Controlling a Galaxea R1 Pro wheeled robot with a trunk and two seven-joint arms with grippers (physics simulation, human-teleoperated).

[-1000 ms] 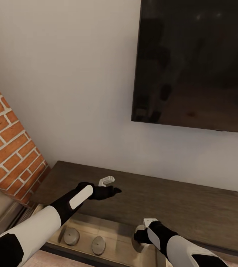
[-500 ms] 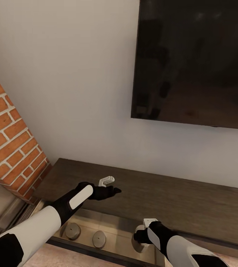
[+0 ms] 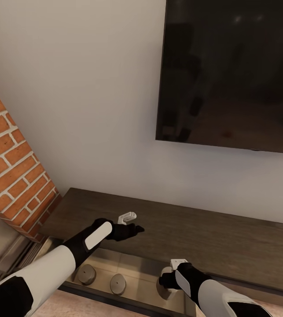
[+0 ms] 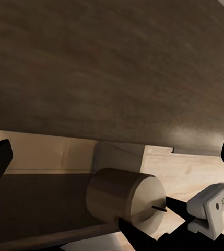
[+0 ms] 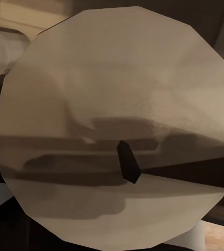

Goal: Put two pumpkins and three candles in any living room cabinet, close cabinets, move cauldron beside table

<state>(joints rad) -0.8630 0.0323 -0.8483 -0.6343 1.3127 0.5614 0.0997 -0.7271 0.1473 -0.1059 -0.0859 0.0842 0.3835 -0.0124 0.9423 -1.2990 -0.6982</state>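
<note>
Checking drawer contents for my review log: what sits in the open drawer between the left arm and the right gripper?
Head view: two candles lie in the cabinet drawer, left of the right gripper.

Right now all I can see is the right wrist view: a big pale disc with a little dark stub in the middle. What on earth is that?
Observer: It's a candle seen end-on. The right gripper holds it at an open drawer of the cabinet.
Operator: Is anything in that drawer yet?
Observer: Yes, two more candles lie in it, one nearer the brick pillar and another beside it.
Operator: And the other hand?
Observer: The left gripper hovers open above the cabinet top, holding nothing.
</note>
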